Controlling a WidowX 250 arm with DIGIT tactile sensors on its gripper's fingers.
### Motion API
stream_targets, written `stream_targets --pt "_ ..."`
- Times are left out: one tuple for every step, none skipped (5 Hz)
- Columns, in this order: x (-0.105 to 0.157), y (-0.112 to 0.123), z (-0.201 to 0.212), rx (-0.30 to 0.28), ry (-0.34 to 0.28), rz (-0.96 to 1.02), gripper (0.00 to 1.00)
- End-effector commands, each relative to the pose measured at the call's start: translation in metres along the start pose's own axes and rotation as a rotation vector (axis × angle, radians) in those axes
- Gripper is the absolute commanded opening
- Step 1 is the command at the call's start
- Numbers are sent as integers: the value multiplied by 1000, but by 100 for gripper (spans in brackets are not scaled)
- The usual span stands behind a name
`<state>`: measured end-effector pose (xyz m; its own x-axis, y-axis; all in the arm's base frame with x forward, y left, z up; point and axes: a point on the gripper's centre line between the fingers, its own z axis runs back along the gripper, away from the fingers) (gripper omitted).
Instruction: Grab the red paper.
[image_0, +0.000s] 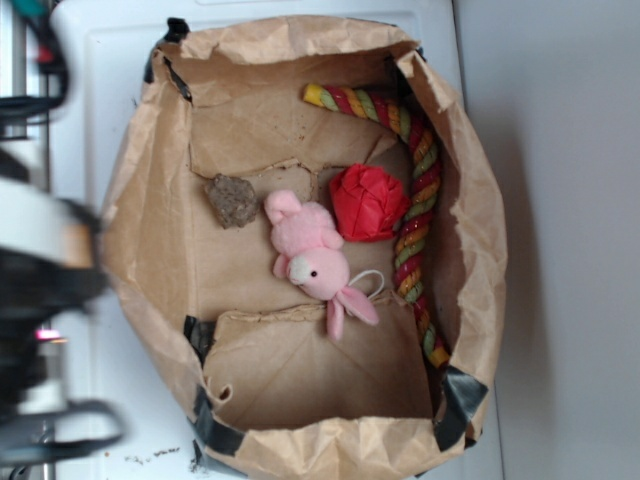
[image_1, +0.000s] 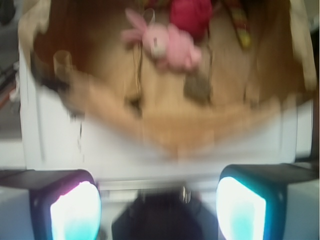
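A: Where did the red paper (image_0: 368, 203) sit?

B: Inside the brown paper bag (image_0: 150, 230), which lay spread wide on the white desk (image_0: 100, 60). Taking the pink plush bunny (image_0: 315, 258) as the landmark, the red paper was beside the bunny's body on the side toward the twisted rope (image_0: 420, 200), wedged between the two. The rope curved along the bag wall just past the paper. A grey-brown rock-like lump (image_0: 232, 200) lay on the bunny's other side, a little apart from it.

A: And the gripper (image_1: 159, 207)?

B: It was outside the bag, well away from the bunny. In the wrist view, the two fingers (image_1: 75, 210) stood spread apart at the bottom corners with nothing between them, so it was open and empty. The bag's crumpled rim lay between the fingers and the bunny. That view was blurred, so the fine detail was lost.

A: What could have gone wrong from there?

B: Mostly a wrong grasp, I'd judge. With the paper pressed against the bunny and the rope, a finger coming down on either side could have caught plush or rope along with it, or instead of it. The raised bag rim could also have snagged the fingers on the way in and dragged the whole bag. And crumpled paper is light and springy, so an off-centre pinch might have squirted it aside.
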<state>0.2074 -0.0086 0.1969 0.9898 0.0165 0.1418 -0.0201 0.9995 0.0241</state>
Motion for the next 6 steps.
stream_targets --pt "47 16 0 31 -52 37 100" --pt "58 26 -10 30 -70 52 100" --pt "64 34 -23 23 -123 61 100" --pt "73 42 -41 33 -156 61 100" --pt "80 44 -54 50 -167 47 100" --pt "89 47 -74 46 -173 18 100"
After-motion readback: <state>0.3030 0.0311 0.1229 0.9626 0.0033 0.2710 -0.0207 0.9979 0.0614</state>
